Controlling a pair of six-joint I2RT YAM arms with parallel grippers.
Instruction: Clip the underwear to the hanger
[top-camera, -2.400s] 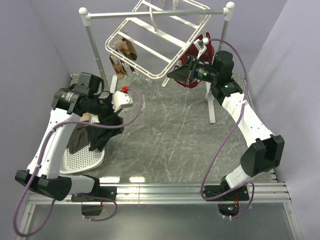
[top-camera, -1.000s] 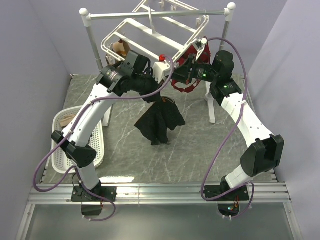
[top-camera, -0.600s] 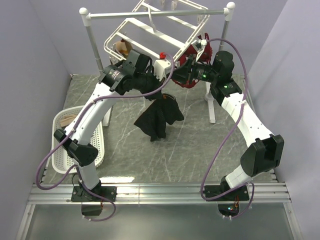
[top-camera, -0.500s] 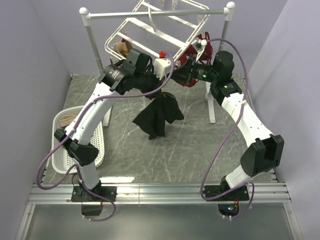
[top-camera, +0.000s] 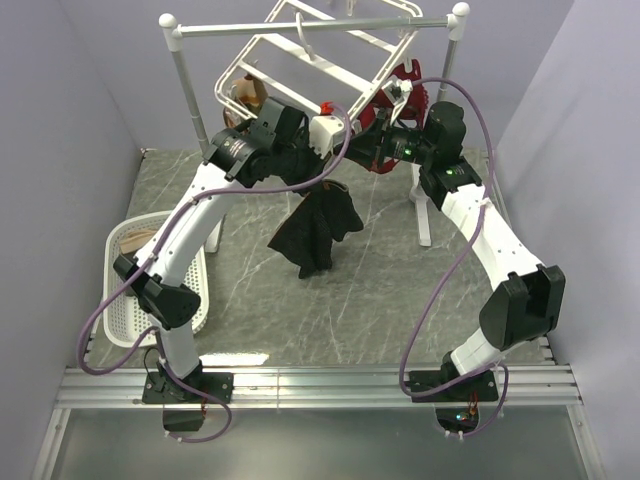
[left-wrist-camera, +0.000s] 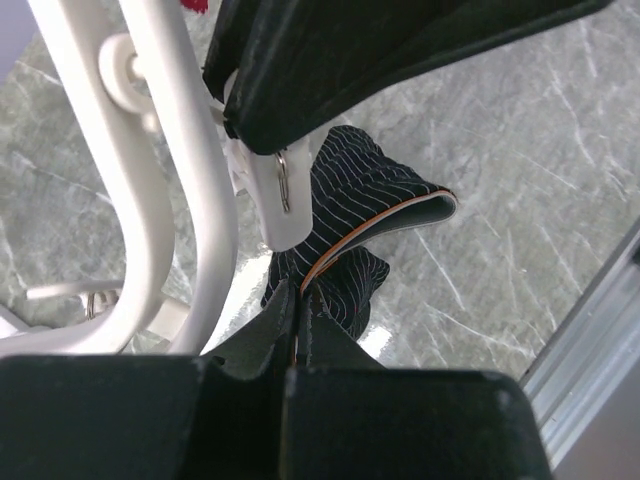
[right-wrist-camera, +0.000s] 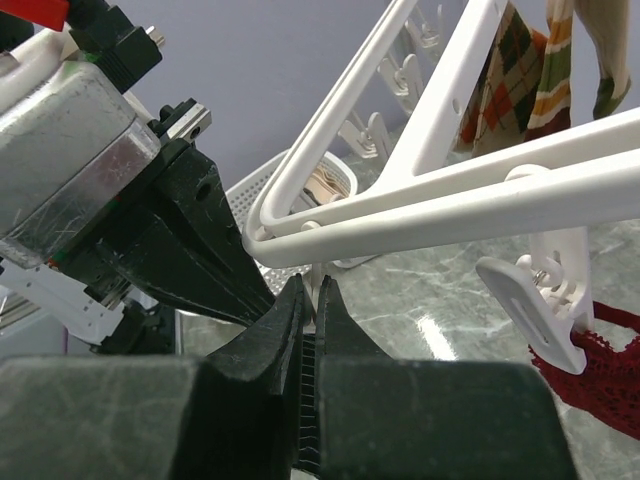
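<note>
**Rail stand** (top-camera: 310, 27): carries the hanger (top-camera: 330, 55), which hangs tilted. An argyle garment (top-camera: 248, 95) and a dark red bra (top-camera: 405, 82) are already on it, at its left and right edges.

**Underwear** (top-camera: 315, 225): off the table and hanging limp from the left gripper (left-wrist-camera: 298, 322), just below the hanger's near edge. The fingers are pinched tight on the orange-lined waistband, and the rest of the pinstriped cloth droops free.

**Right gripper** (right-wrist-camera: 310, 295): at the same corner of the frame, fingers drawn almost together. I cannot tell from its own view whether they squeeze anything. In the left wrist view, 1 dark finger lies against the top of a white clip (left-wrist-camera: 278, 200).

**Clip**: just beside the waistband, not on it, and no cloth shows in it.

**Status**: pick-up and lift look done, and the garment is presented at the clip. Left to do: feed the waistband in, let it bite, let go. I judge this past halfway.
</note>
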